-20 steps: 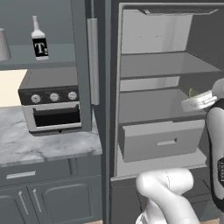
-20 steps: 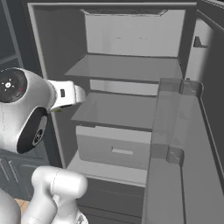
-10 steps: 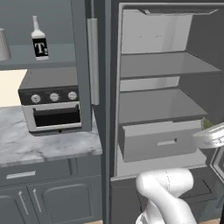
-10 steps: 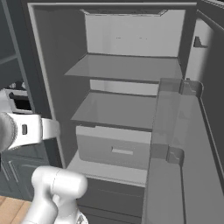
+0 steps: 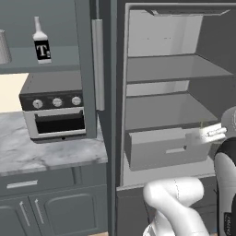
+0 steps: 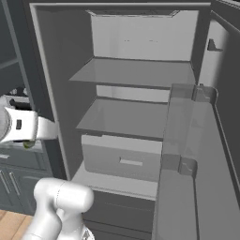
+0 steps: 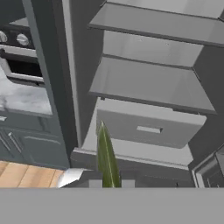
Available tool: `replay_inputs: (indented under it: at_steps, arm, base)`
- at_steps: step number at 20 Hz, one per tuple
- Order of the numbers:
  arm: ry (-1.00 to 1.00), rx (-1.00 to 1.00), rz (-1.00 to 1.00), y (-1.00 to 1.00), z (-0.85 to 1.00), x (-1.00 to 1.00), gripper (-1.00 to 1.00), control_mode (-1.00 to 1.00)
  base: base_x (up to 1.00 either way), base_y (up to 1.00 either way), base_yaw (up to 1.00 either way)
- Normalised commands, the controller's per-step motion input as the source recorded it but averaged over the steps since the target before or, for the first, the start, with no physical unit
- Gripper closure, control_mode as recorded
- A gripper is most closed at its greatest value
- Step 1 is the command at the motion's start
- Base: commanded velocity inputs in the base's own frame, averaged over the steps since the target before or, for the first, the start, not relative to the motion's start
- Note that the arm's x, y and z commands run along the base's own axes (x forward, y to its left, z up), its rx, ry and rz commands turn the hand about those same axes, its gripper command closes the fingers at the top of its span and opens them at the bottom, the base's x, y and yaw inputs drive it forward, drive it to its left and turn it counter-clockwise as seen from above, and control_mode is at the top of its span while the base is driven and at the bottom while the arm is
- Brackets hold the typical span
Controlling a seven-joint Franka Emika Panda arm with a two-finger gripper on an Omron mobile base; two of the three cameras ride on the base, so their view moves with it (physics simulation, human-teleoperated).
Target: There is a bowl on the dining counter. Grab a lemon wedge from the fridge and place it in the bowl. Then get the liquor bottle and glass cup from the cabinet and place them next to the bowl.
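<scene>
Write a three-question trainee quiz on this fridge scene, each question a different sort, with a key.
1. True or false: the fridge stands open, its shelves bare.
2. Multiple choice: what sits between the tips of the gripper? A) a glass cup B) a green lemon wedge C) a bottle cap
3. Fill in: the liquor bottle stands on a shelf of the ____, above the toaster oven.

Key: 1 true; 2 B; 3 cabinet
</scene>
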Motion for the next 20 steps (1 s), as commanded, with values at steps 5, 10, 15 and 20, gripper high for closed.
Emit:
replay_inputs:
  at_steps: [5, 10, 15, 20]
  arm:
    - [0.02, 0.0, -0.03, 0.0, 0.0, 0.99, 1.0, -1.0]
    - [0.0, 0.0, 0.0, 0.0, 0.0, 0.83, 1.0, -1.0]
    - [0.0, 0.0, 0.0, 0.0, -0.02, 0.7, 1.0, -1.0]
    - [0.0, 0.0, 0.0, 0.0, -0.09, 0.6, 1.0, -1.0]
  base:
    - [0.0, 0.0, 0.0]
    - [0.0, 0.0, 0.0]
    - [0.0, 0.0, 0.0]
    - [0.0, 0.0, 0.0]
